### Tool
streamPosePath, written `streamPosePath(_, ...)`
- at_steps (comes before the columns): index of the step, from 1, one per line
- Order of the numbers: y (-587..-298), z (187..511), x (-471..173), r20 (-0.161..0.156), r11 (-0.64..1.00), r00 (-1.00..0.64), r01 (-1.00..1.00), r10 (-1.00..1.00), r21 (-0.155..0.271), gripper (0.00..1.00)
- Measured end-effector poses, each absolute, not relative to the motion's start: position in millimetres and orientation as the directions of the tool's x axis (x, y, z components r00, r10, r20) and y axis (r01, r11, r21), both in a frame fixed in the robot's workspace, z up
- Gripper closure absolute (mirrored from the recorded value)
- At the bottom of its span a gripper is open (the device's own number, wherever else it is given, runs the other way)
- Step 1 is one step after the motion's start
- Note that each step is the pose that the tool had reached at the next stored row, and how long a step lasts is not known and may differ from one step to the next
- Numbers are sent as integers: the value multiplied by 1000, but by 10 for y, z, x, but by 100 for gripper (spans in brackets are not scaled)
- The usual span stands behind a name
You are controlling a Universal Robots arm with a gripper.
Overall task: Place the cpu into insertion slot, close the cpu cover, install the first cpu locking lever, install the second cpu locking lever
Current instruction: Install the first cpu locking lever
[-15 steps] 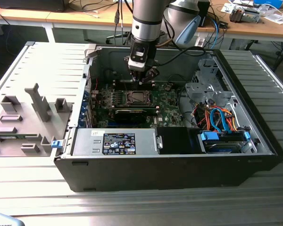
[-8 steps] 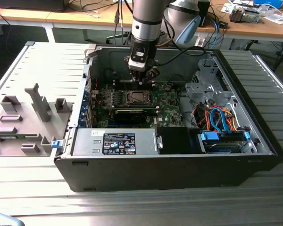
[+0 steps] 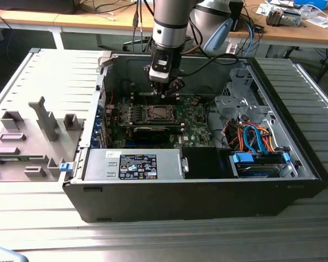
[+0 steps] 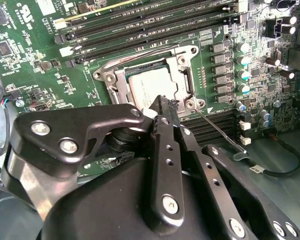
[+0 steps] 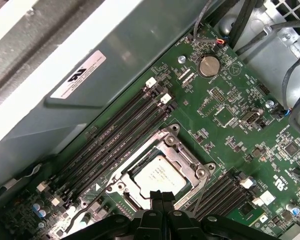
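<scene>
**Chip in its slot, claw tip low at the frame's edge**

The small flat square silver-grey cpu (image 4: 152, 84) lies flat in the square insertion slot (image 3: 160, 113). The slot sits on the green circuit board (image 4: 35, 65). The thin silvery metal cpu cover (image 4: 188, 82), a frame with a square window, lies down around the chip. The chip's dull face shows through the window. A thin metal wire lever (image 4: 217, 127) sticks out at a slant from one corner of the frame, over the board. Long black card slots (image 4: 140, 25) run close along one side of the slot, and more lie on the side across from them.

The black claw (image 5: 161, 194) (image 4: 165, 106) is clenched, its two tips pressed together with nothing between them. In both wrist views the tips are at the frame's edge, near the corner where the lever starts. I cannot tell if they touch it.

In the exterior view the grey round arm (image 3: 169, 22) comes straight down into the open black computer case (image 3: 197, 202). The claw points down over the slot. The case's back wall stands close behind the arm, so there is open room only on the other sides. The case lies on a ribbed grey surface (image 3: 153, 240).
</scene>
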State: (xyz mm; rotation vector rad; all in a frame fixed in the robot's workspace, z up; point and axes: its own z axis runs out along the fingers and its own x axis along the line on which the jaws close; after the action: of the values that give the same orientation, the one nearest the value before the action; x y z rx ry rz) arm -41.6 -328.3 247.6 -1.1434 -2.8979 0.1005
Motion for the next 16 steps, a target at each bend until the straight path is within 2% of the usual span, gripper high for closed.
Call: streamPosePath(16,-3283,2476,-416,-1,740,-741,670,671,-69,89)
